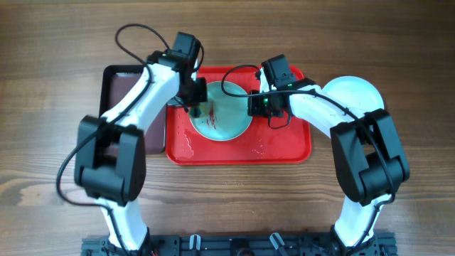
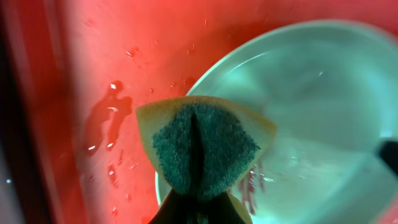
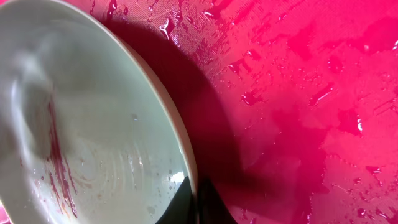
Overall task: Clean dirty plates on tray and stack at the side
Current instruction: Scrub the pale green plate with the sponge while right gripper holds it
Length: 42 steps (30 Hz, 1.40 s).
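A pale turquoise plate point(image 1: 222, 114) with a red-brown smear lies on the wet red tray point(image 1: 284, 151). My left gripper point(image 1: 195, 108) is shut on a folded yellow-and-green sponge point(image 2: 205, 146), held over the plate's left rim point(image 2: 298, 124) beside the smear. My right gripper point(image 1: 254, 104) is shut on the plate's right rim point(image 3: 186, 149), one finger inside and one outside, tilting it above the tray point(image 3: 298, 93). The smear shows in the right wrist view point(image 3: 59, 168). A white plate point(image 1: 353, 92) sits on the table to the right of the tray, partly under my right arm.
A dark brown-black tray point(image 1: 116, 82) lies left of the red tray, mostly under my left arm. Water drops cover the red tray floor point(image 2: 112, 118). Wooden table point(image 1: 43, 107) surrounds everything.
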### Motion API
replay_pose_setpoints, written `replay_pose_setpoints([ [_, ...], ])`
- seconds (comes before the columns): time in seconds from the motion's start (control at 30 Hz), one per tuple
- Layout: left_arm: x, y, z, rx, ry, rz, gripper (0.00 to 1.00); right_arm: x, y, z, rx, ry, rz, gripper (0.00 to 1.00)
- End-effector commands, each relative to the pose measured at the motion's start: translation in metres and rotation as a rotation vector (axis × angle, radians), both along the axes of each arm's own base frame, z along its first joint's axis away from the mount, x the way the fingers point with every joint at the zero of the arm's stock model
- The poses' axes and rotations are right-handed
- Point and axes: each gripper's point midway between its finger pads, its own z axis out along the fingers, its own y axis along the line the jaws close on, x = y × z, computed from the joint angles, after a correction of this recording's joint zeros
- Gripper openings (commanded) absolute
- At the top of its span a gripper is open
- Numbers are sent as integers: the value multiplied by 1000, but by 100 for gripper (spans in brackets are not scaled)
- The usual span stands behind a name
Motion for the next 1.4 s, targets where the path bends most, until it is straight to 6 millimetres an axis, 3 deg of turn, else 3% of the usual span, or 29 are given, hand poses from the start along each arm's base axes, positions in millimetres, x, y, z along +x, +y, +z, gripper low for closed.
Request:
replay_pose_setpoints([
  [0.0,-8,-1,-29,12,69,-47,4,-4,0,-10,20,29,15,4],
  [0.17,-22,-19,-47,-80,145,-173,4,-6,2,-16,84,63,39,4],
  [0.33,-42,-23,-65,-73,214,-212,4,-5,4,-16,98,59,42,4],
  [0.47,-56,-48,-63,-187,252,-238,4,-5,4,-16,98,59,42,4],
  [0.6,-52,-79,-59,-261,210,-255,4,-5,5,-16,101,60,43,4],
  [0.7,-37,-90,-61,-238,157,-132,4,-6,4,-16,100,63,42,4],
  [0.8,-15,-76,-66,-139,77,10,4,-6,4,-16,100,63,43,4],
  [0.97,24,-19,-66,139,-113,133,4,-7,4,-16,99,67,42,4],
  [1.07,31,10,-64,231,-142,182,4,-6,4,-16,99,66,42,4],
  [1.17,26,31,-66,241,-98,298,4,-6,4,-16,99,67,41,4],
  [1.27,8,22,-72,108,41,281,4,-6,4,-16,99,66,42,4],
  [1.37,-17,-19,-66,-160,185,77,4,-6,4,-16,99,67,42,4],
])
